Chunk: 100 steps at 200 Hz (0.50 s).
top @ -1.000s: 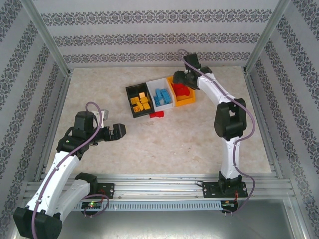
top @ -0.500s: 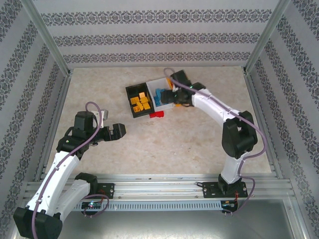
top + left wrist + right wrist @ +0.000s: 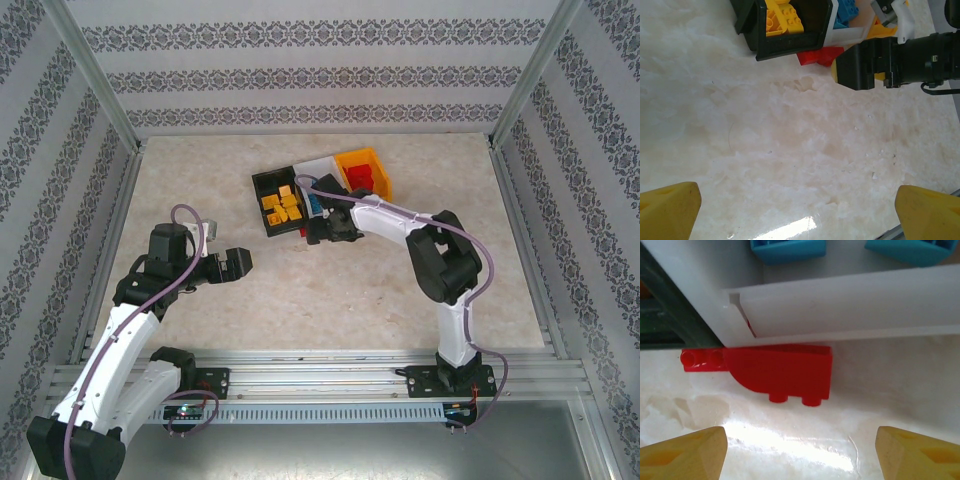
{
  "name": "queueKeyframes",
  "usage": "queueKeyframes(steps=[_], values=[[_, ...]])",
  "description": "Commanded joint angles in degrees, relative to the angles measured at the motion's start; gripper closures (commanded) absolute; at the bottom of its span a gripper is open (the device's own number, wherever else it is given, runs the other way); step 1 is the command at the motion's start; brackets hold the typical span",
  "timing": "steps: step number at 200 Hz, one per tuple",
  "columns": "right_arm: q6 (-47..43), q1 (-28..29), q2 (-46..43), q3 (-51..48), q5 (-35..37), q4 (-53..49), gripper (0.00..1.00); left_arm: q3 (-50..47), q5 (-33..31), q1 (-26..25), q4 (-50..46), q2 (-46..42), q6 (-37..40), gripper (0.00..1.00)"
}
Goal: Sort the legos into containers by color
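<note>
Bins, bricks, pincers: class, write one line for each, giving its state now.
Black bin, open, holds yellow bricks.
White bin, open, holds blue bricks.
Orange bin, open, holds red bricks.
Loose red brick, on table beside white bin.
Left pincer, open, empty.
Right pincer, open, above loose brick.

The marbled beige table (image 3: 330, 290) bore a row of three toward its far side: black bin (image 3: 258, 196), white bin (image 3: 318, 166), orange bin (image 3: 360, 156). A red lego (image 3: 785, 372) lay against the white bin's near wall.

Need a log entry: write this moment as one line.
right gripper: open, above red lego beside white bin | left gripper: open, over table
</note>
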Motion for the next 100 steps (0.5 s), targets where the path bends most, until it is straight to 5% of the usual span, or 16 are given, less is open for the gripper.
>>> queueKeyframes(steps=[1, 100], values=[[0.5, -0.4, 1.6, 3.0, 0.4, -0.6, 0.23, -0.1, 0.7, 0.7, -1.0, -0.2, 1.2, 0.00], [0.5, -2.3, 6.2, 8.2, -0.6, -1.1, 0.36, -0.1, 0.8, 0.7, -1.0, -0.3, 1.2, 0.00]])
